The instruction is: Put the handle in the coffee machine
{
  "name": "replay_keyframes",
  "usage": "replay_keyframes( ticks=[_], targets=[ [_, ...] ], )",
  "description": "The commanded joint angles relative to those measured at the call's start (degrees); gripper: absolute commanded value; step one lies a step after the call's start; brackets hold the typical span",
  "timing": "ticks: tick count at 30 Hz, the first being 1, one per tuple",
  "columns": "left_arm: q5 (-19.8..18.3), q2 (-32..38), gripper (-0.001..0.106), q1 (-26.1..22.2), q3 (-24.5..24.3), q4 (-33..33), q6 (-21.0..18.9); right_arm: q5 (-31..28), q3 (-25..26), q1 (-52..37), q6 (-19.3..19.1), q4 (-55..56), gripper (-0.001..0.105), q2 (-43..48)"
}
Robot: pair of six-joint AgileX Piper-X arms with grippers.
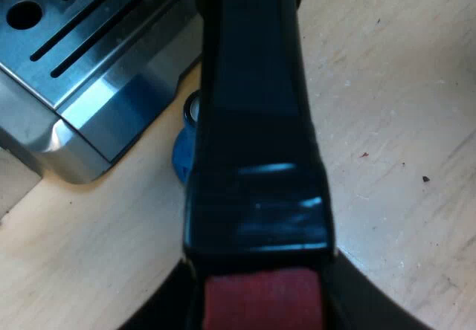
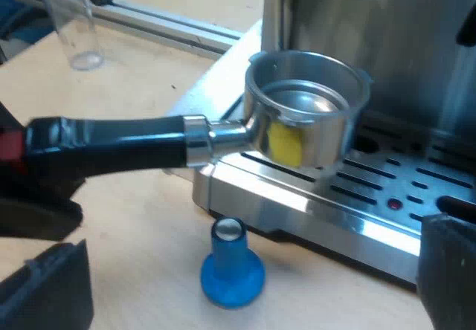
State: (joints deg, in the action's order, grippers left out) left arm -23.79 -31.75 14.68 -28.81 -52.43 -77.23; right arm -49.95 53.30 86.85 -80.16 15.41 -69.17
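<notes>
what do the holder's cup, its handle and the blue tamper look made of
The holder cup: looks like brushed metal, silvery with soft reflections. The handle: glossy black, probably plastic, going by its sharp highlights. The blue tamper: matte blue, likely plastic, with a shiny metal-looking top.

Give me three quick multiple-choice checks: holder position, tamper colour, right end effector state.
1. Where is the holder? A locked in place; B above the drip tray; C on the table.
2. What colour is the tamper? A blue; B black; C red.
3. The right end effector is: A open; B shut on the tamper; C shut on the holder.
Answers: 1 B, its basket hangs over the slotted tray; 2 A, its body is plainly blue; 3 A, its fingers stand wide apart, holding nothing.
</notes>
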Motion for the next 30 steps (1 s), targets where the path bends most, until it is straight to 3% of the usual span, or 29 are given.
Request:
replay_keyframes(
  ticks=[1, 8, 15, 30],
  targets=[
    [-1.7, 0.8, 0.000, 0.0, -1.1, 2.2, 0.2, 0.1, 0.3, 0.1, -0.7, -2.6, 0.089, -1.1],
    [-1.7, 0.8, 0.000, 0.0, -1.1, 2.2, 0.2, -0.8, 0.3, 0.1, -1.1, -10.3, 0.089, -5.1],
    [-1.7, 0.8, 0.000, 0.0, -1.1, 2.2, 0.2, -8.4, 0.3, 0.1, -1.1, -13.1, 0.089, -6.7],
    [-1.8, 0.6, 0.000, 0.0, -0.6, 2.2, 0.6, -9.7, 0.3, 0.0, -1.1, -14.0, 0.089, -7.6]
  ],
)
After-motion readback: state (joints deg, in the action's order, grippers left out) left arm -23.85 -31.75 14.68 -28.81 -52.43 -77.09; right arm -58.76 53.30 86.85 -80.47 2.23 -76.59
